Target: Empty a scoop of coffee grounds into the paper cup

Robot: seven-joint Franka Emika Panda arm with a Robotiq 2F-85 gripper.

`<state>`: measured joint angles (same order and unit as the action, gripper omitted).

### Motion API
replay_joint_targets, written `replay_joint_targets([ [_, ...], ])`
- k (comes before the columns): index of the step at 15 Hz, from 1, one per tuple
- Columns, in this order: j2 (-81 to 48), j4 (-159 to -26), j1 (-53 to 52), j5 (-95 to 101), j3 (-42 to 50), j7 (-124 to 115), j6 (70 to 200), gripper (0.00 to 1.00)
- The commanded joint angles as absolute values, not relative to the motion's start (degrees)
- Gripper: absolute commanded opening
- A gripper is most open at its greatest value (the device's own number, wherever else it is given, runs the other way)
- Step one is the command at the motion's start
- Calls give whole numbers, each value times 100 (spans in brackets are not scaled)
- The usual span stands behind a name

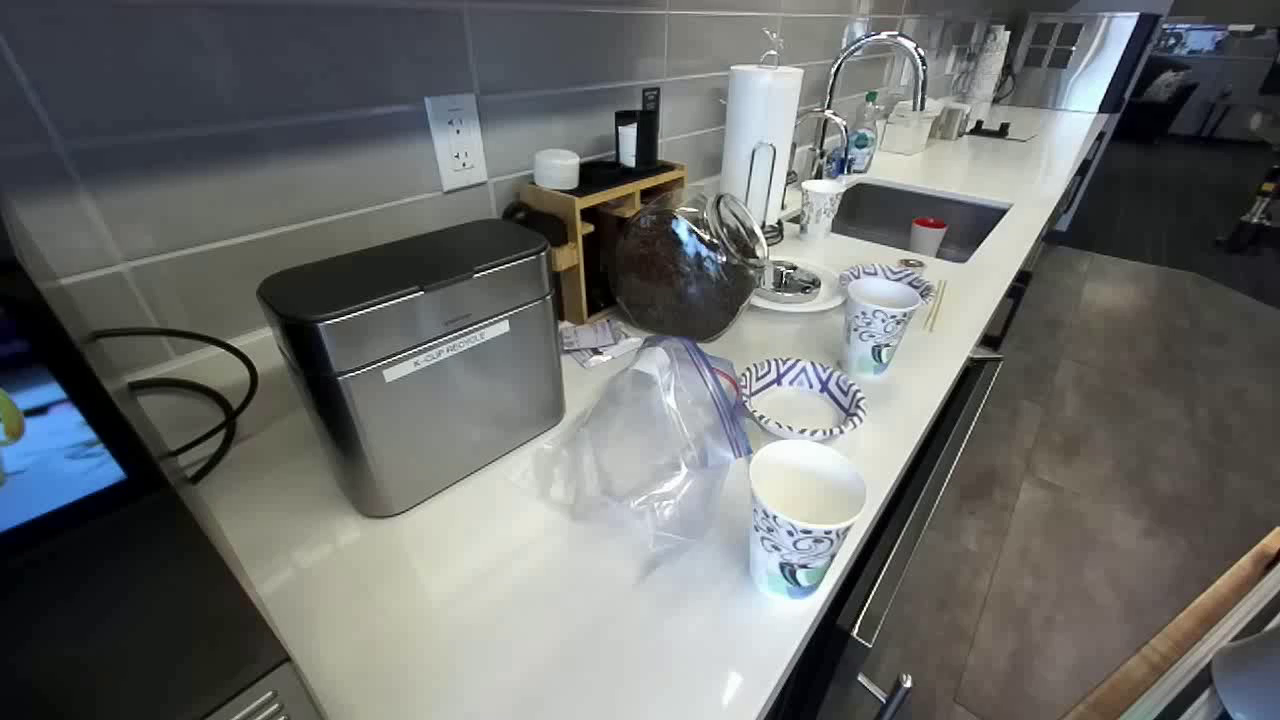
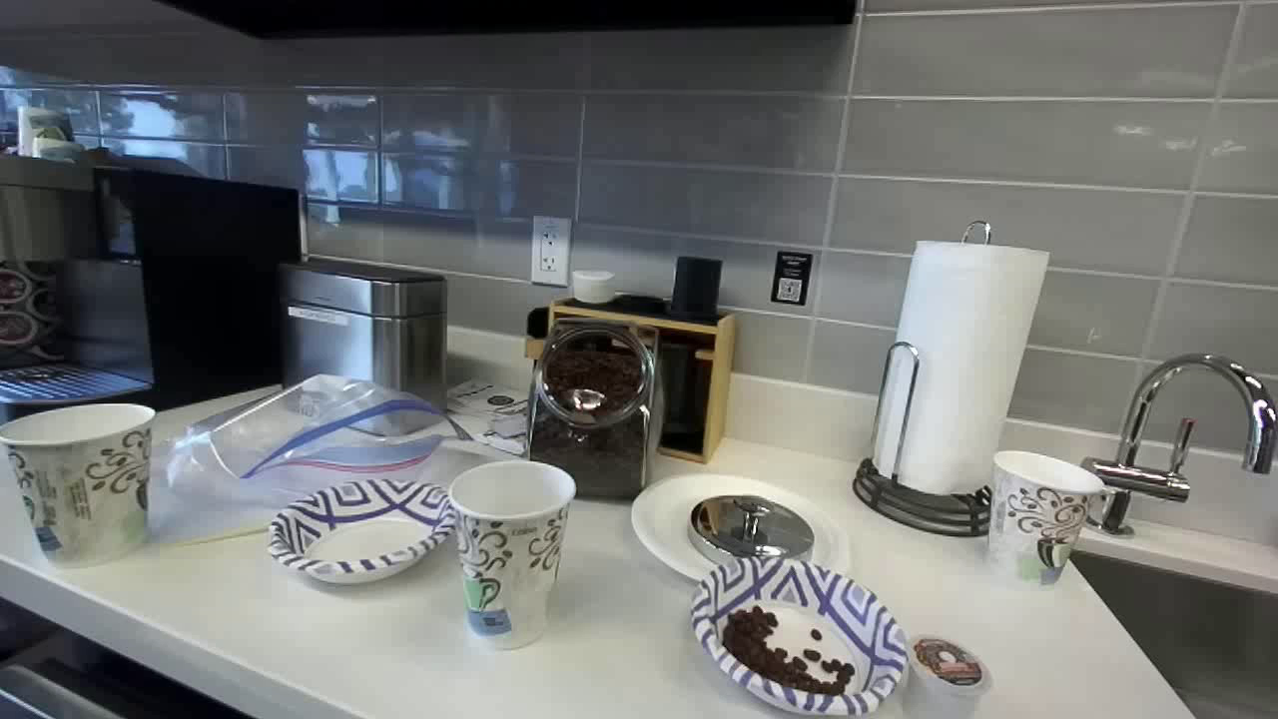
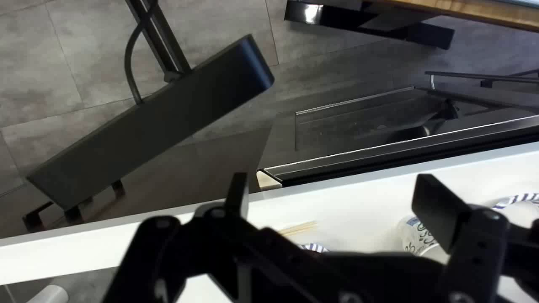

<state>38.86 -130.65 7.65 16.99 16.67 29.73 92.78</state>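
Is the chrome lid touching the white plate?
Touching. In an exterior view the chrome lid lies flat on the white plate, whose rim shows on either side of it.

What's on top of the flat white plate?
A shiny round lid sits there. It covers the middle of the white plate, so what, if anything, lies underneath can't be seen.

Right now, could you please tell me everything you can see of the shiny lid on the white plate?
The lid looks like polished metal: round, silvery and mirror-like, with a small knob at its center. It rests knob-up on the white plate, and nothing else visibly touches it. In an exterior view, a glass jar stands to its left, a paper towel roll to its right and a patterned bowl in front.
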Motion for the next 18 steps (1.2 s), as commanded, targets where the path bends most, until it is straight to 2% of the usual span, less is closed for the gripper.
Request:
replay_joint_targets([
  [1, 3892, -13044, 691, 1728, 1714, 2941, 9249, 100],
  [9, 3842, -13064, 634, 1662, 1728, 2970, 9325, 100],
  [15, 3306, -13345, -33, 156, 2292, 3748, 10965, 100],
  [18, 2691, -13185, -302, -753, 2564, 4567, 11095, 100],
])
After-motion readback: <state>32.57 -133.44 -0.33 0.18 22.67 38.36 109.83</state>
